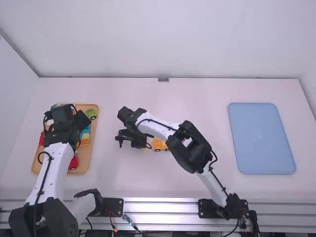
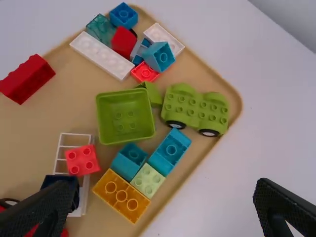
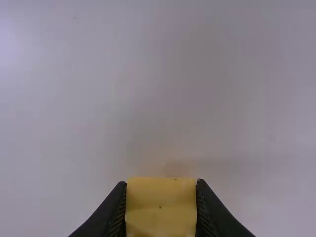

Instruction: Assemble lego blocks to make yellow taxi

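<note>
High view: yellow wheeled car [image 1: 159,144] mid-table, beside right gripper [image 1: 138,143] (wrist cam: pinching yellow block [image 3: 161,207]). Left gripper [image 1: 61,118] spread open above tan brick tray [image 1: 87,159].

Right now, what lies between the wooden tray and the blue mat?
The high view shows the right arm there, partly covering a yellow-orange wheeled piece; in the right wrist view, the right gripper holds a yellow block.

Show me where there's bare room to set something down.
Bare white tabletop lies between the tan rectangular tray and black right gripper, and between the white-and-black right arm and flat blue mat. The tray's block-filled inside is crowded.
</note>
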